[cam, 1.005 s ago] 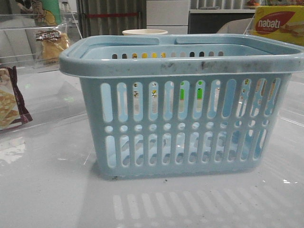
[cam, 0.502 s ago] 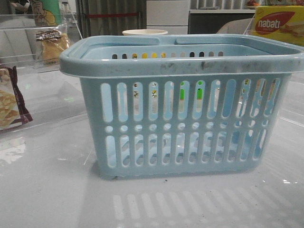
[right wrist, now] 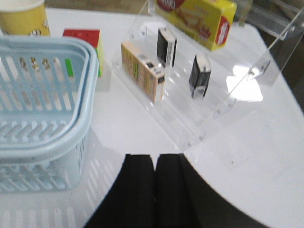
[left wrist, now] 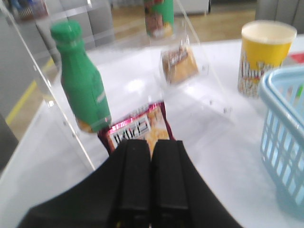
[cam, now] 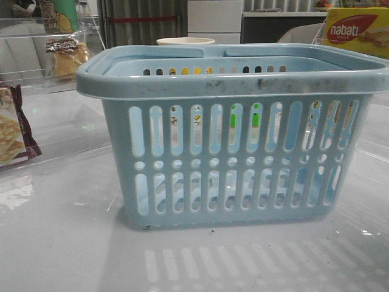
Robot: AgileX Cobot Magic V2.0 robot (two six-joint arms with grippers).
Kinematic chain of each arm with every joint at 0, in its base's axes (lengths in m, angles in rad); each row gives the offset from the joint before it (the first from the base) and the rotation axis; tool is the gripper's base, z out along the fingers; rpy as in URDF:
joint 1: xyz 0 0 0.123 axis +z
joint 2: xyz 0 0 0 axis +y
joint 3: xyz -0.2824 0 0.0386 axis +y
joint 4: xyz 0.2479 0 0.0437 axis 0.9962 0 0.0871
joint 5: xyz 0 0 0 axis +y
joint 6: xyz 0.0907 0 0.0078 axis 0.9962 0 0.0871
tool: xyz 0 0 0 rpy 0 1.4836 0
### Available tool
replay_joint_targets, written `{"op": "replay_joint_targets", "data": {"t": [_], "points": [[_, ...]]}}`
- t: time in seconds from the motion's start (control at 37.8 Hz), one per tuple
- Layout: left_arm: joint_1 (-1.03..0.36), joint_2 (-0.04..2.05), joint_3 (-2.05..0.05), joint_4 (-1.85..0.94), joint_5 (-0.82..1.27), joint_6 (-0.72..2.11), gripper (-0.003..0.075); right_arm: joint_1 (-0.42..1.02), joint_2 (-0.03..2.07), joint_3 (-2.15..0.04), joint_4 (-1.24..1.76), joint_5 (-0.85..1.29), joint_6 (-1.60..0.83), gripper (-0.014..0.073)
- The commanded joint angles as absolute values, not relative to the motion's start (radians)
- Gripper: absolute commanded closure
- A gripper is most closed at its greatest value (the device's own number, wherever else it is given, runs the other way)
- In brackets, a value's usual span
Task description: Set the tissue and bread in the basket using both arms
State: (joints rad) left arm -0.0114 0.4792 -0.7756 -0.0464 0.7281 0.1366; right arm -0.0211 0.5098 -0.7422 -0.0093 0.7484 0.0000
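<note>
The light blue basket [cam: 231, 158] stands in the middle of the table, and its rim also shows beside each arm [left wrist: 285, 128] [right wrist: 42, 95]. The bread [cam: 65, 56] in its clear bag leans on a clear acrylic shelf at the far left [left wrist: 179, 64]. Two small blackish tissue packets [right wrist: 166, 46] [right wrist: 199, 75] stand upright on another acrylic shelf right of the basket. My left gripper [left wrist: 151, 142] is shut and empty, above a maroon-edged snack bag and short of the bread. My right gripper [right wrist: 154, 159] is shut and empty over bare table, short of the tissue shelf.
A green bottle [left wrist: 83, 83] and the snack bag [left wrist: 137, 130] sit on the left acrylic shelf. A yellow cup [left wrist: 263, 57] stands behind the basket. A beige box [right wrist: 142, 71], a yellow nabati box [right wrist: 199, 19] and a coloured cube [right wrist: 85, 40] are on the right.
</note>
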Motion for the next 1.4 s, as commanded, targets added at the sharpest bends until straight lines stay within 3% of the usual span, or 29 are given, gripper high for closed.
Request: {"op": "replay_joint_targets", "data": {"t": [0.0,0.19,0.26,0.45,0.53,0.77,1.08,1.37], "points": [[-0.015,0.527,-0.807,-0.054,0.693,0.135,0.0629,-0.026,0.555,-0.743,-0.012,0.707,-0.008,0.0538],[-0.015,0.571,-0.790,-0.054,0.708,0.135,0.0624,-0.026,0.595,-0.705,-0.012,0.706,-0.008,0.0532],[-0.015,0.579,-0.774,-0.054,0.694,0.135,0.0573,-0.026,0.600,-0.694,-0.012,0.698,-0.008,0.0494],[-0.015,0.579,-0.733,-0.065,0.659,0.135,0.0296,-0.026,0.600,-0.675,-0.012,0.687,-0.008,0.0195],[-0.015,0.579,-0.728,-0.084,0.663,0.135,0.0234,-0.026,0.600,-0.674,-0.012,0.687,-0.008,0.0108],[-0.121,0.579,-0.728,-0.123,0.662,0.137,0.0232,-0.048,0.664,-0.687,-0.019,0.645,-0.007,0.0094],[-0.214,0.579,-0.728,-0.123,0.661,0.137,0.0232,-0.221,1.003,-0.875,-0.019,0.625,-0.007,0.0094],[-0.214,0.579,-0.728,-0.123,0.661,0.137,0.0232,-0.242,1.347,-1.145,-0.013,0.616,-0.007,0.0094]]}}
